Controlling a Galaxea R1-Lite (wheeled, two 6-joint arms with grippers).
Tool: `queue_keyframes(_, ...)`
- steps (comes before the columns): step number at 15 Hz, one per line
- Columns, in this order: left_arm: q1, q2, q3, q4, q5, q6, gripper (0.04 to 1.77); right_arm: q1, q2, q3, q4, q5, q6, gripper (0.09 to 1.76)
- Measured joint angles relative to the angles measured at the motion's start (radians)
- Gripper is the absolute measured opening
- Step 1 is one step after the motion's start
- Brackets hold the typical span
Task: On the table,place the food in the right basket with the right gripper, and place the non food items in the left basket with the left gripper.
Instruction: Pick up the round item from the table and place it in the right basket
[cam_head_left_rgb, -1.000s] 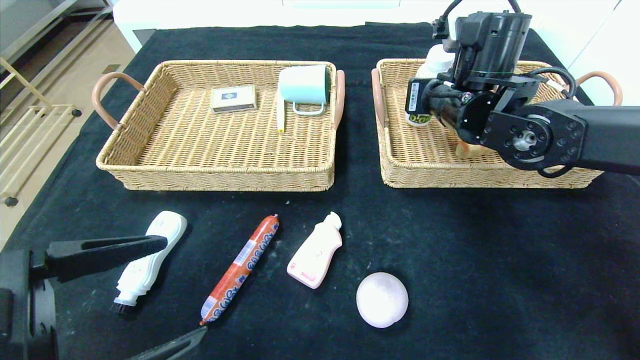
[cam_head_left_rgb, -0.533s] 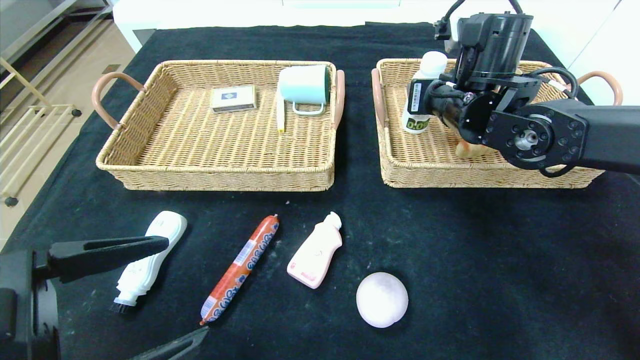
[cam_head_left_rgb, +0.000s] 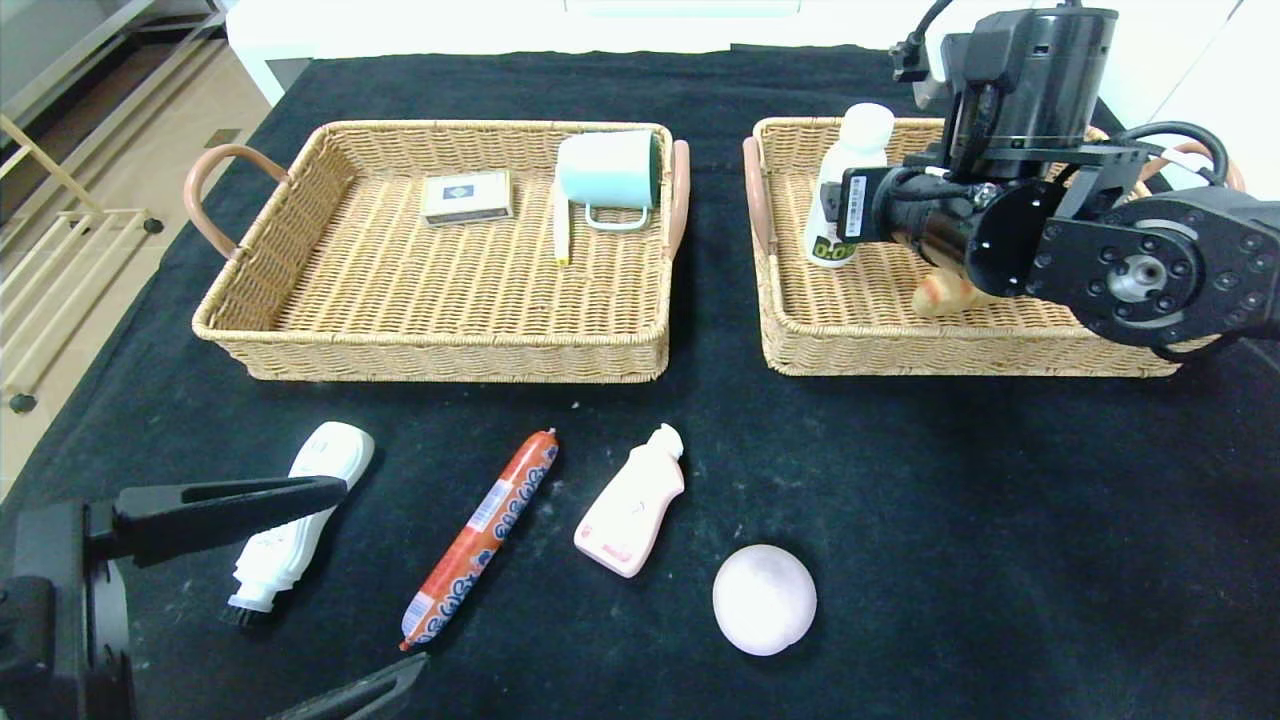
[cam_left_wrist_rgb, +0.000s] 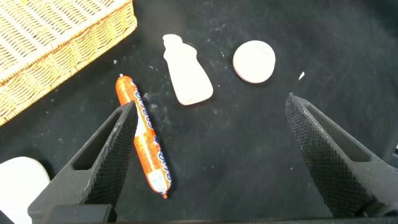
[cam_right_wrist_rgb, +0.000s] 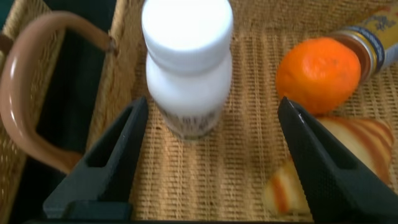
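My right gripper (cam_right_wrist_rgb: 211, 155) is open and empty above the right basket (cam_head_left_rgb: 780, 345); its arm (cam_head_left_rgb: 1000, 210) shows in the head view. A white bottle (cam_head_left_rgb: 848, 190) stands upright in that basket, just beyond the fingertips, and also shows in the right wrist view (cam_right_wrist_rgb: 186, 68). Bread (cam_head_left_rgb: 940, 292) and an orange (cam_right_wrist_rgb: 317, 74) lie beside it. My left gripper (cam_head_left_rgb: 380, 576) is open and empty, low over the near left table. Between its fingers I see the orange sausage (cam_left_wrist_rgb: 142, 140), with a pink bottle (cam_left_wrist_rgb: 186, 78) and a pale round bun (cam_left_wrist_rgb: 254, 61) beyond.
The left basket (cam_head_left_rgb: 430, 358) holds a small box (cam_head_left_rgb: 467, 196), a mint mug (cam_head_left_rgb: 608, 175) on its side and a pale stick (cam_head_left_rgb: 561, 230). A white brush-tipped bottle (cam_head_left_rgb: 295, 525) lies at the near left. A jar (cam_right_wrist_rgb: 367, 40) lies behind the orange.
My right gripper has drawn back to the right, away from the white bottle, which now stands free in the right basket. My left gripper has barely moved.
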Motion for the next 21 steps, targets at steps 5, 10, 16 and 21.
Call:
queue_keyframes(5,0.000,0.004,0.002,0.000,0.000,0.002,1.72,0.064,-0.174,0.272,0.003,-0.001,0.023,1.62)
queue_keyframes(10,0.000,0.017,0.007,-0.001,0.000,0.002,1.72,0.181,-0.296,0.453,0.007,-0.028,0.091,1.66)
queue_keyframes(16,0.000,0.029,0.012,-0.001,0.001,0.001,1.72,0.310,-0.383,0.630,0.071,-0.031,0.176,1.68)
queue_keyframes(21,0.000,0.044,0.020,-0.003,0.001,0.002,1.72,0.409,-0.397,0.730,0.070,-0.029,0.233,1.70)
